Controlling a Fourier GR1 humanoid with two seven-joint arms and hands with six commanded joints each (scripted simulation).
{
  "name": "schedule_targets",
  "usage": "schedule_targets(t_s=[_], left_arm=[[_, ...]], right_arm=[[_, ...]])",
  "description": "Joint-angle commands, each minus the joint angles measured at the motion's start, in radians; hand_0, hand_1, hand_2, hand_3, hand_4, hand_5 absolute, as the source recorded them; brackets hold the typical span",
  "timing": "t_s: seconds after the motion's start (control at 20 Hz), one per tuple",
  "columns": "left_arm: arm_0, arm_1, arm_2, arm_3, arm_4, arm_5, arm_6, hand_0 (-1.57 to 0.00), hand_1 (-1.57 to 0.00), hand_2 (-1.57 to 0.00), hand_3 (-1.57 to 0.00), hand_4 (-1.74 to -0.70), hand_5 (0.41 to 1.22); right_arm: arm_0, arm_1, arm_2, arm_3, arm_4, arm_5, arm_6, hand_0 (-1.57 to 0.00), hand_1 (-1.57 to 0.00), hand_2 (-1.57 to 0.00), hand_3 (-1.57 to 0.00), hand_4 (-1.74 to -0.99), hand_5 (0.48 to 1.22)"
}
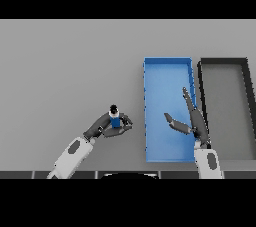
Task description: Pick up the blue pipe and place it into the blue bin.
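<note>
Grey surface [65,61] seen from above. Left hand [107,125] reaching in from the lower left, fingers and thumb curled round the blue pipe [115,120]. Pipe apparently upright in that grasp, with a dark cap or end at its top; hard to tell whether lifted or resting on the surface. Pipe well left of the blue bin [167,71], not over it, with a strip of bare grey between hand and the bin's left wall.

Blue bin long and narrow, running away from the robot, its near end close to the lower edge of the scene. Just beside it on the right, a black bin [222,62] of similar shape with a grey floor, walls nearly touching those of the blue one.

Right hand [195,123] coming up from the lower right, placed over the blue bin's right half near the wall shared with the black bin. Fingers straight and spread, pointing away from the robot, thumb stuck out to the left over the bin's floor; holding nothing. Cannot tell whether hovering above the bin or lowered inside it.

Both white and grey forearms visible at the lower edge, left one slanting up to the right, right one nearly straight.
</note>
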Motion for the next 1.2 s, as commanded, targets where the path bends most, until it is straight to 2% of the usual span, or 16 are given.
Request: schedule_targets(t_s=[0.0,0.1,0.2,0.35,0.6,0.8,0.9,1.05,1.15], left_arm=[[0.0,-0.004,-0.003,-0.009,0.001,0.0,0.013,-0.98,-1.1,-1.16,-1.11,-1.55,1.042],[0.007,-0.009,-0.027,-0.021,-0.015,0.015,0.013,-1.19,-1.27,-1.31,-1.26,-1.62,1.106],[0.027,0.002,-0.043,-0.041,-0.033,0.026,-0.004,-1.33,-1.38,-1.4,-1.37,-1.56,1.148],[0.01,-0.009,-0.043,-0.042,-0.062,0.037,-0.025,-1.45,-1.47,-1.49,-1.47,-1.51,1.183],[-0.004,-0.047,-0.021,-0.116,-0.04,0.026,-0.083,-1.53,-1.54,-1.54,-1.54,-1.48,1.209],[-0.027,-0.069,-0.017,-0.181,-0.054,0.036,-0.02,-1.55,-1.56,-1.56,-1.56,-1.47,1.216],[-0.049,-0.071,-0.016,-0.192,-0.066,0.021,0.0,-1.56,-1.56,-1.56,-1.56,-1.47,1.218],[-0.058,-0.078,-0.013,-0.226,-0.054,-0.005,0.048,-1.57,-1.57,-1.57,-1.57,-1.47,1.219],[-0.048,-0.089,-0.023,-0.229,-0.063,-0.018,0.068,-1.57,-1.57,-1.57,-1.57,-1.47,1.22]], right_arm=[[0.004,-0.007,-0.004,-0.009,-0.002,0.002,-0.01,0.0,0.0,0.0,0.0,-1.182,0.562],[0.003,0.004,0.006,-0.012,0.009,-0.007,-0.006,0.0,0.0,0.0,0.0,-1.178,0.561],[-0.003,-0.003,0.001,-0.005,0.002,0.0,0.008,0.0,0.0,0.0,0.0,-1.176,0.559],[-0.008,0.0,0.003,0.002,0.006,-0.001,0.008,0.0,0.0,0.0,0.0,-1.171,0.558],[-0.009,-0.009,-0.002,0.003,0.01,-0.003,0.006,0.0,0.0,0.0,0.0,-1.151,0.55],[-0.019,-0.01,-0.001,0.019,0.023,-0.008,0.008,0.0,0.0,0.0,0.0,-1.135,0.559],[-0.003,-0.011,0.003,0.007,0.023,-0.003,-0.009,0.0,0.0,0.0,0.0,-1.128,0.564],[-0.008,-0.016,-0.002,0.013,0.026,-0.008,-0.006,0.0,0.0,0.0,0.0,-1.123,0.571],[0.011,0.003,0.01,-0.024,0.042,-0.031,0.003,0.0,0.0,0.0,0.0,-1.124,0.578]])
